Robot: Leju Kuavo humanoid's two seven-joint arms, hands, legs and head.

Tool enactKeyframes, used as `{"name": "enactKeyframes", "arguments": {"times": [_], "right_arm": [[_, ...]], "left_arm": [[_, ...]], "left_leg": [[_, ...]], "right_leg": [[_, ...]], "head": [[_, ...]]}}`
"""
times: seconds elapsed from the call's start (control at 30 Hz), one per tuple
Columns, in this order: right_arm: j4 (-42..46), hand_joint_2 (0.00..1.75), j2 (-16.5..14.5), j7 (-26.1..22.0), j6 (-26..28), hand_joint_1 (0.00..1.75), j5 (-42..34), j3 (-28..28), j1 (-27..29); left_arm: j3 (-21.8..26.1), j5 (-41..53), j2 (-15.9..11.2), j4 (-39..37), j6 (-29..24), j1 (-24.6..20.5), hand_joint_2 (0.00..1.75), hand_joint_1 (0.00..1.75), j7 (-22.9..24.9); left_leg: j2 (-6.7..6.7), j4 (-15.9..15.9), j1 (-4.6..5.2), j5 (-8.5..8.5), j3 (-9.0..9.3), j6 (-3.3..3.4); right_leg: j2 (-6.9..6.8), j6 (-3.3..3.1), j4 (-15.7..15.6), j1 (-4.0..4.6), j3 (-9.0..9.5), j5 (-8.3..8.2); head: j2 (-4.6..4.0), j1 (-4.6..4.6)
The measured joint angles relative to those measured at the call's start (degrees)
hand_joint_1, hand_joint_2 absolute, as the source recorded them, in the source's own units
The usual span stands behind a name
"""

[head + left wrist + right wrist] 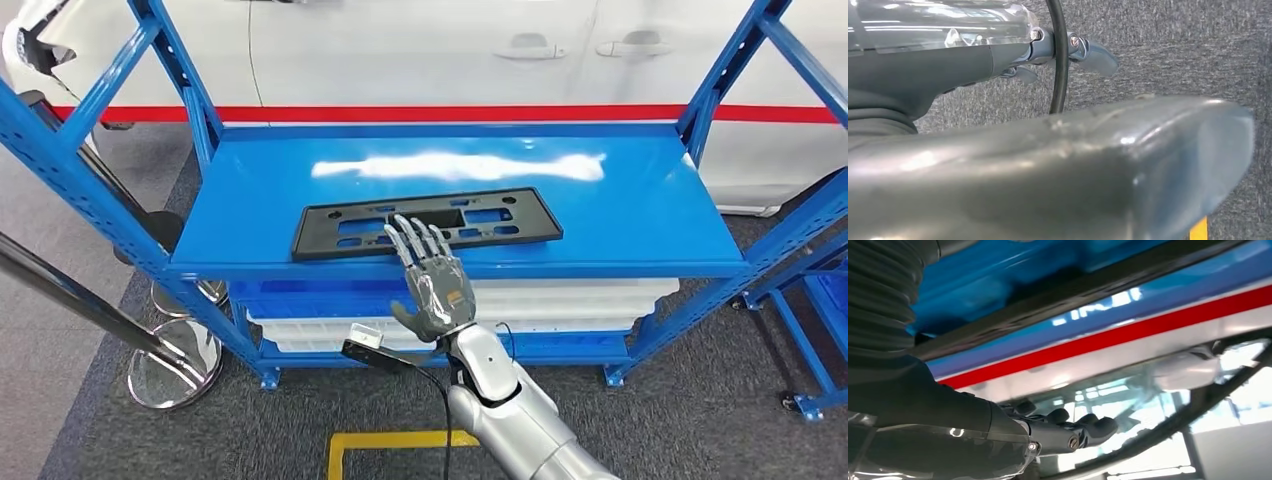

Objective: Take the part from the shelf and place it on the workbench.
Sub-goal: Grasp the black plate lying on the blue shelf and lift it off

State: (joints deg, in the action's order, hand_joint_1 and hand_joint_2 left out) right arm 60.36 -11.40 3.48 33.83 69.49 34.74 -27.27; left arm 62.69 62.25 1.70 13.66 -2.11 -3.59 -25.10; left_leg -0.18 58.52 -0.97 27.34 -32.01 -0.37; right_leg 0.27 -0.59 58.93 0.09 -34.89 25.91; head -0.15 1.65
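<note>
1. Head view: the right robot hand (432, 283) reaches up with fingers spread, holding nothing, its fingertips over the near edge of the black part (425, 222), which lies flat on the blue shelf (640, 215). The step in hand looks like the approach to the grasp; next it must close on that near edge.
2. Left wrist view: the left robot hand (1048, 50) hangs over grey carpet (1173, 50); I cannot tell how its fingers lie.
3. Right wrist view: dark fingers (1088, 427) are extended, gripping nothing.
</note>
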Motion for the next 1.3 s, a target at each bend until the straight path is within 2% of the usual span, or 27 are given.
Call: {"name": "enactKeyframes", "arguments": {"times": [0.07,0.1,0.13,0.2,0.23,0.27,0.3,0.37,0.4,0.43,0.5,0.57,0.6,0.63,0.7,0.73,0.77,0.8,0.87,0.9,0.93,1.03,1.1,1.17,1.23,1.27,1.3], "right_arm": [[-1.0,1.75,0.2,1.0,0.3,0.0,0.8,-1.5,-0.2],[-1.5,1.75,0.3,1.4,0.4,0.0,1.2,-2.2,-0.4],[-2.1,1.75,0.4,1.9,0.5,0.0,1.5,-2.9,-0.6],[-3.3,1.75,0.7,2.4,0.6,0.0,2.0,-4.1,-0.9],[-3.9,1.75,0.8,2.5,0.6,0.0,2.2,-4.5,-0.8],[-4.4,1.75,0.9,2.5,0.5,0.0,2.3,-4.8,-0.8],[-4.9,1.75,1.0,2.5,0.5,0.0,2.4,-5.1,-0.8],[-5.5,1.75,1.0,2.5,0.5,0.0,2.6,-5.3,-0.8],[-5.7,1.75,1.0,2.5,0.4,0.0,2.6,-5.3,-0.8],[-6.0,1.75,1.0,2.5,0.4,0.0,2.6,-5.4,-0.8],[-6.4,1.75,1.0,2.5,0.3,0.0,2.7,-5.5,-0.8],[-6.6,1.75,1.0,2.4,0.3,0.0,2.7,-5.6,-0.8],[-6.6,1.75,1.0,2.3,0.3,0.0,2.7,-5.7,-1.0],[-6.6,1.75,1.0,2.2,0.3,0.0,2.6,-5.7,-1.1],[-6.8,1.75,1.0,2.0,0.3,0.0,2.5,-5.9,-1.1],[-7.0,1.75,1.1,1.9,0.3,0.0,2.4,-6.0,-0.9],[-7.1,1.75,1.1,1.8,0.3,0.0,2.2,-6.1,-0.8],[-7.3,1.75,1.2,1.5,0.3,0.0,2.0,-6.2,-0.8],[-7.6,1.75,1.2,1.0,0.2,0.0,1.5,-6.4,-0.8],[-7.7,1.75,1.2,0.8,0.2,0.0,1.4,-6.5,-0.9],[-7.8,1.75,1.1,0.6,0.2,0.0,1.2,-6.5,-1.0],[-8.0,1.75,0.8,0.4,0.2,0.0,1.0,-6.5,-0.9],[-8.1,1.75,0.4,0.1,0.3,0.0,0.7,-6.5,-0.9],[-8.1,1.75,0.0,-0.2,0.3,0.0,0.4,-6.5,-1.0],[-8.4,1.75,-0.3,-0.4,0.3,0.0,0.2,-6.5,-0.9],[-8.5,1.75,-0.3,-0.4,0.3,0.0,0.1,-6.5,-0.8],[-8.7,1.75,-0.4,-0.5,0.3,0.0,0.1,-6.5,-0.7]], "left_arm": [[0.0,0.2,-0.2,0.0,-0.1,-0.1,0.0,0.0,0.1],[0.0,0.3,-0.3,0.0,-0.1,-0.2,0.0,0.0,0.2],[0.0,0.4,-0.4,0.0,-0.1,-0.3,0.0,0.0,0.3],[0.0,0.6,-0.6,0.0,-0.1,-0.3,0.0,0.0,0.5],[0.0,0.7,-0.7,0.0,-0.1,-0.4,0.0,0.0,0.5],[0.0,0.8,-0.7,0.0,-0.1,-0.4,0.0,0.0,0.5],[0.0,0.9,-0.8,0.0,-0.1,-0.5,0.0,0.0,0.6],[0.0,1.0,-0.9,0.0,0.0,-0.7,0.0,0.0,0.6],[0.0,1.1,-0.9,0.0,0.0,-0.9,0.0,0.0,0.6],[0.0,1.2,-1.0,0.0,0.0,-1.0,0.0,0.0,0.6],[0.0,1.2,-1.2,0.0,0.0,-1.2,0.0,0.0,0.6],[0.0,1.3,-1.2,0.0,-0.1,-1.3,0.0,0.0,0.7],[0.0,1.3,-1.2,0.0,-0.1,-1.3,0.0,0.0,0.7],[0.0,1.4,-1.2,0.0,-0.1,-1.5,0.0,0.0,0.7],[0.0,1.4,-1.2,0.0,-0.1,-1.6,0.0,0.0,0.8],[0.0,1.4,-1.2,0.0,-0.1,-1.7,0.0,0.0,0.9],[0.0,1.5,-1.2,0.0,-0.1,-1.7,0.0,0.0,1.0],[0.0,1.5,-1.2,0.0,-0.2,-1.7,0.0,0.0,1.1],[0.0,1.6,-1.2,0.0,-0.2,-1.7,0.0,0.0,1.2],[0.0,1.6,-1.2,0.0,-0.2,-1.8,0.0,0.0,1.2],[0.0,1.7,-1.2,0.0,-0.2,-1.9,0.0,0.0,1.2],[0.0,2.0,-1.2,0.0,-0.1,-1.9,0.0,0.0,1.3],[0.0,2.1,-1.1,0.0,-0.1,-1.9,0.0,0.0,1.2],[0.0,2.1,-1.1,0.0,-0.2,-1.9,0.0,0.0,1.3],[0.0,2.2,-1.1,0.0,-0.2,-1.7,0.0,0.0,1.4],[0.0,2.2,-1.1,0.0,-0.2,-1.6,0.0,0.0,1.4],[0.0,2.3,-1.1,0.0,-0.2,-1.6,0.0,0.0,1.4]], "left_leg": [[0.05,0.6,-0.2,0.61,-0.13,-0.63],[0.07,2.2,-0.25,1.55,-0.84,-0.87],[0.08,5.1,-0.29,2.92,-2.23,-1.06],[0.09,12.6,-0.29,5.63,-6.3,-1.36],[0.09,15.2,-0.29,5.96,-7.93,-1.41],[0.09,15.7,-0.29,5.14,-8.62,-1.37],[0.09,13.9,-0.28,3.25,-8.2,-1.25],[0.07,6.6,-0.15,-1.28,-5.36,-0.69],[0.06,3.5,0.04,-2.58,-4.02,-0.34],[0.06,1.6,0.24,-3.0,-3.25,-0.01],[0.05,0.4,0.58,-2.62,-2.91,0.49],[0.09,-0.3,0.24,-2.64,-2.41,1.0],[0.11,-0.7,0.04,-2.67,-2.02,1.28],[0.15,-1.0,-0.14,-2.63,-1.65,1.55],[0.14,-1.1,-0.12,-2.3,-1.27,1.89],[0.14,-1.1,-0.12,-2.08,-1.08,1.96],[0.11,-1.0,-0.12,-1.84,-0.81,1.94],[0.08,-1.0,-0.13,-1.56,-0.45,1.87],[-0.01,-0.9,-0.14,-0.82,0.38,1.51],[-0.05,-0.7,-0.04,-0.41,0.64,1.2],[-0.07,-0.6,0.06,-0.11,0.76,0.84],[-0.02,-0.8,0.06,0.39,0.93,-0.24],[0.06,0.6,-0.14,1.43,0.62,-0.82],[0.07,6.5,-0.24,4.05,-2.22,-1.2],[0.07,14.1,-0.24,6.37,-6.68,-1.43],[0.07,16.0,-0.24,6.21,-8.19,-1.44],[0.07,15.6,-0.24,4.82,-8.62,-1.34]], "right_leg": [[0.05,-0.59,-0.5,-0.18,0.42,-0.02],[0.03,-0.9,-0.7,-0.33,0.71,-0.01],[-0.01,-1.17,-0.9,-0.4,1.03,0.08],[-0.05,-1.54,-0.9,-0.29,1.44,0.45],[-0.03,-1.63,-0.9,-0.22,1.67,0.67],[0.02,-1.65,-0.8,-0.17,1.93,0.92],[0.1,-1.62,-0.7,-0.13,2.26,1.21],[0.23,-1.41,-0.6,-0.09,2.96,1.86],[0.29,-1.22,-0.5,-0.02,3.1,2.12],[0.32,-0.99,-0.4,0.02,3.06,2.27],[0.34,-0.45,-0.5,0.05,2.84,2.33],[0.25,0.16,-0.2,0.05,2.86,2.84],[0.2,0.45,1.1,0.06,2.34,3.59],[0.15,0.71,3.6,0.03,1.08,4.81],[0.1,1.1,11.1,-0.19,-3.32,7.56],[0.08,1.27,14.2,-0.34,-5.44,8.16],[0.06,1.38,15.5,-0.48,-6.71,7.63],[0.04,1.45,14.5,-0.63,-6.82,5.91],[-0.09,1.36,7.3,-0.84,-4.18,0.9],[-0.15,1.22,3.7,-0.79,-2.61,-0.67],[-0.19,1.01,1.3,-0.72,-1.57,-1.37],[0.0,0.1,-0.1,-0.49,-0.96,-0.85],[0.06,-0.67,-0.5,-0.62,-0.34,-0.66],[-0.01,-1.33,-0.8,-0.7,0.41,-0.3],[-0.03,-1.66,-0.8,-0.55,0.94,0.18],[0.0,-1.7,-0.8,-0.45,1.27,0.47],[0.04,-1.71,-0.7,-0.37,1.68,0.78]], "head": [[0.0,0.01],[0.0,0.01],[0.0,0.02],[0.0,0.02],[0.0,0.02],[0.0,0.01],[0.0,0.01],[0.0,0.01],[0.0,0.01],[0.0,0.01],[0.0,0.02],[0.0,0.01],[0.0,0.01],[0.0,0.0],[0.0,0.0],[0.0,-0.01],[0.0,-0.01],[0.0,-0.01],[0.0,-0.01],[0.0,-0.02],[0.0,-0.01],[0.0,0.01],[0.0,0.01],[0.0,0.01],[0.0,0.01],[0.0,0.01],[0.0,0.01]]}}
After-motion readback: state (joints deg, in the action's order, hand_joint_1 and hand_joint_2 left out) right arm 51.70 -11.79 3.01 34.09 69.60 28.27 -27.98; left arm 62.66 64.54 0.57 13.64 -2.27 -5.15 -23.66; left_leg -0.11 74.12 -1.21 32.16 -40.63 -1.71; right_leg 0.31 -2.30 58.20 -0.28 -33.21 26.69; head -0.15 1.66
